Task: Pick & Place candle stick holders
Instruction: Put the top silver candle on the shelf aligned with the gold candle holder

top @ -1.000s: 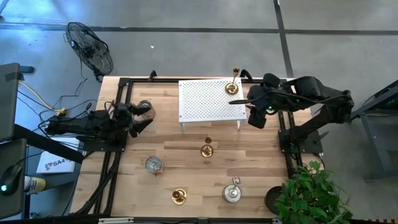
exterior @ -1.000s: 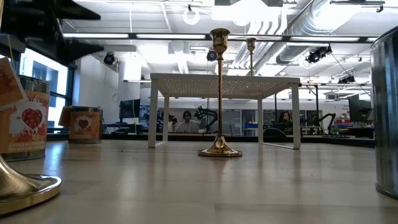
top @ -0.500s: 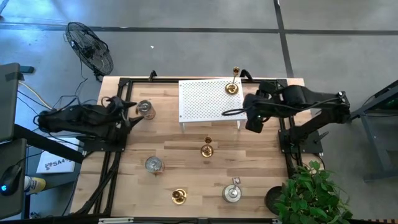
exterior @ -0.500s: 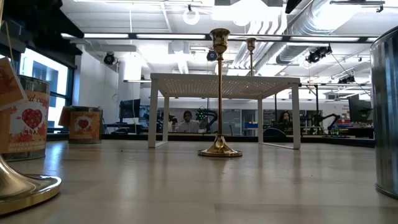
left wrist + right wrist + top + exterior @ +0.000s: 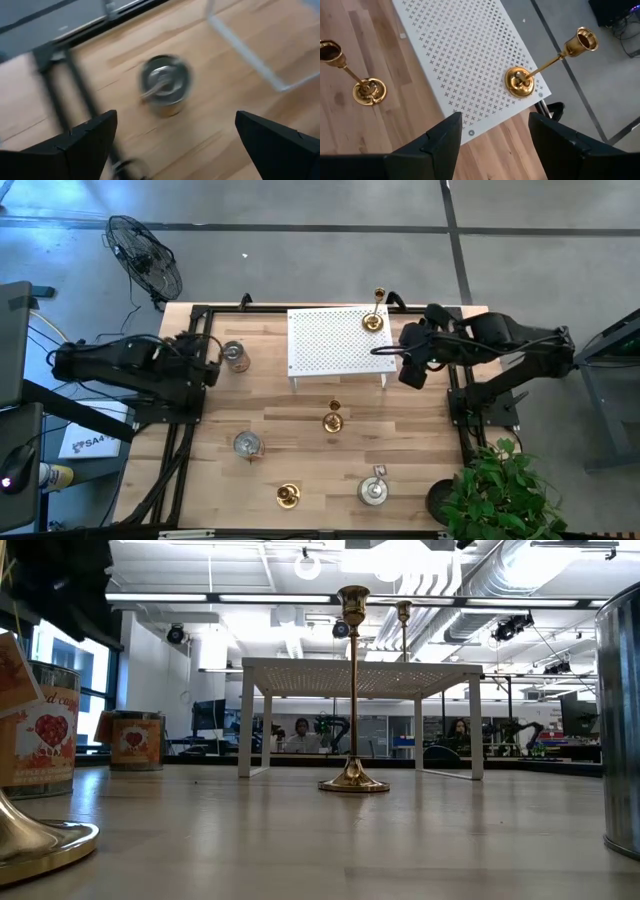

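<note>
A silvery tin can (image 5: pixel 233 355) stands on its base at the table's far left; it also shows in the left wrist view (image 5: pixel 165 85). My left gripper (image 5: pixel 208 366) is open and empty just left of it, its fingers wide apart (image 5: pixel 176 120). A gold candlestick (image 5: pixel 373 320) stands on the white rack (image 5: pixel 330 340). My right gripper (image 5: pixel 408 372) is open and empty above the rack's right edge (image 5: pixel 495 119). A second gold candlestick (image 5: pixel 333 420) stands mid-table. A third (image 5: pixel 288 496) and two more tin cans (image 5: pixel 247 445) (image 5: pixel 373 490) stand nearer the front.
The white perforated rack (image 5: pixel 360 665) stands on four legs at the table's far middle. Black frame rails (image 5: pixel 190 410) run along the table's left and right sides. A potted plant (image 5: pixel 495 490) stands off the near right corner, and a fan (image 5: pixel 145 255) beyond the far left corner.
My left gripper has drawn back toward the table's left edge, away from the tin can at the far left. It was high above the can a second ago. The can stays standing on the table.
</note>
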Controlling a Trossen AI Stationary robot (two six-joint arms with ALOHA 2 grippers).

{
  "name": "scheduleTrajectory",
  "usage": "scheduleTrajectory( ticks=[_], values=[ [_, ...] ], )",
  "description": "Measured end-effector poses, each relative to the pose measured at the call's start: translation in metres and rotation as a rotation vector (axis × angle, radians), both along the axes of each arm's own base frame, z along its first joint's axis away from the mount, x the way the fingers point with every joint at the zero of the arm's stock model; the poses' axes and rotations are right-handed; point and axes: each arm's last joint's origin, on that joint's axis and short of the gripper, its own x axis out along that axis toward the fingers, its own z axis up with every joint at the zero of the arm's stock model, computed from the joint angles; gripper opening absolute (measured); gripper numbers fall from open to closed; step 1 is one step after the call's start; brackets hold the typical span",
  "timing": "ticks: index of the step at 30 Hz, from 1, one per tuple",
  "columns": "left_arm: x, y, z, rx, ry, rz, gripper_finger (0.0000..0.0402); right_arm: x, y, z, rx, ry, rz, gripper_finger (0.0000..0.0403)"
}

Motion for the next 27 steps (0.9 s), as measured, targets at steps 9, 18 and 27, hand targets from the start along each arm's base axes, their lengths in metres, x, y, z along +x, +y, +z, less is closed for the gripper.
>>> scheduleTrajectory(
  ticks=[9, 18, 27],
  values=[
    [0.006, -0.003, 0.071, -0.165, -0.084, -0.029, 0.0399, 0.000, 0.000, 0.000, 0.005, -0.002, 0.003, 0.0225],
    [0.000, 0.009, 0.105, -0.003, -0.065, -0.066, 0.0399, 0.000, 0.000, 0.000, 0.006, -0.002, 0.004, 0.0225],
    [0.004, 0.011, 0.095, 0.067, 0.042, -0.113, 0.0399, 0.000, 0.000, 0.000, 0.008, -0.004, 0.000, 0.0225]
  ],
)
